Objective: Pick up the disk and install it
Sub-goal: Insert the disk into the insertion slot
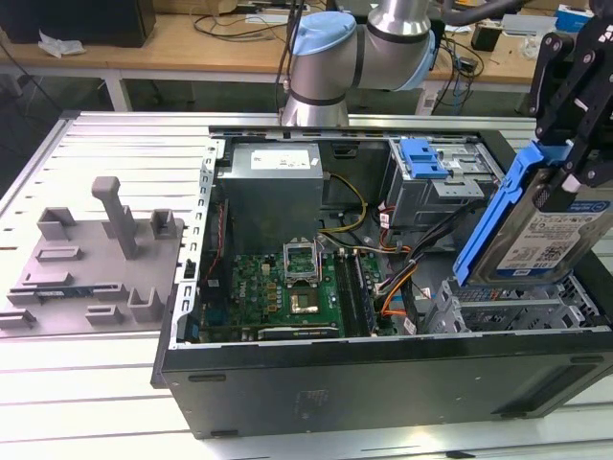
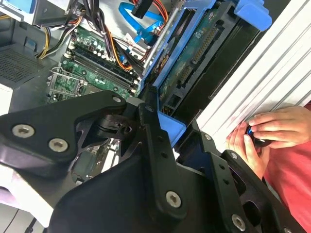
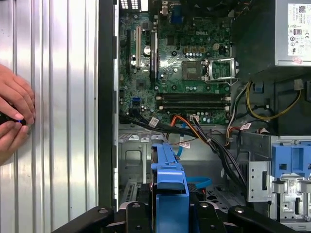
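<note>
Lower right in the exterior view, a drive cage (image 1: 508,311) sits inside the open computer case (image 1: 383,383). Just above it hangs the disk (image 1: 551,240), long axis slanting steeply down toward the cage, its upper end pinched by the gripper (image 1: 575,174).

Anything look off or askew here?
The disk hangs steeply tilted in the end effector above the drive cage, not seated. A person's hands are over the table beside the computer case, near the arm's work area.
</note>
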`<state>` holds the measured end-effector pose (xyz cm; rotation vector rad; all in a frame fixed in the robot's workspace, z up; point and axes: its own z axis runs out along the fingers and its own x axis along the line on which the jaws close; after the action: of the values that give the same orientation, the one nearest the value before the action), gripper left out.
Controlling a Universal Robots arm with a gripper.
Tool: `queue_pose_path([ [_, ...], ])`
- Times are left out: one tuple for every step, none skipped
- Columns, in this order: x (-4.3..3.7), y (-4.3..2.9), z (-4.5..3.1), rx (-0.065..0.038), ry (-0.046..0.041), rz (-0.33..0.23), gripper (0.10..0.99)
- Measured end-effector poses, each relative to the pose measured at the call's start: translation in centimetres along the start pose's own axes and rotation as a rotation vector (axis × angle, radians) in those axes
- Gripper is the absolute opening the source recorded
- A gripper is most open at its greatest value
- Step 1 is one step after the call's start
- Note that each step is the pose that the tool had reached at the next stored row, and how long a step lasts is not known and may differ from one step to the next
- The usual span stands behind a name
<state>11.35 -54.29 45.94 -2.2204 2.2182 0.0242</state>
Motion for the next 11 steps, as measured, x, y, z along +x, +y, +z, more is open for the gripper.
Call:
queue_pose_path([
  [0.01, 0.0, 0.06, 0.0, 0.0, 0.0, 0.365],
  [0.01, 0.0, 0.1, 0.0, 0.0001, 0.0, 0.365],
  [0.02, -0.01, 0.16, 0.0, 0.0, 0.0, 0.365],
  [0.03, -0.01, 0.24, 0.0, 0.0, 0.0, 0.365],
  [0.03, -0.02, 0.3, 0.0, 0.0, 0.0, 0.365],
  [0.04, -0.03, 0.34, 0.0, -0.0001, 0.0, 0.365],
  [0.05, -0.04, 0.41, 0.0, 0.0, 0.0, 0.365],
  [0.06, -0.05, 0.46, 0.0, 0.0, 0.0, 0.365],
  [0.06, -0.05, 0.5, 0.0, 0.0, 0.0, 0.365],
  [0.07, -0.07, 0.55, 0.0, -0.0001, 0.0, 0.365],
  [0.08, -0.07, 0.59, 0.0, 0.0, 0.0, 0.365],
])
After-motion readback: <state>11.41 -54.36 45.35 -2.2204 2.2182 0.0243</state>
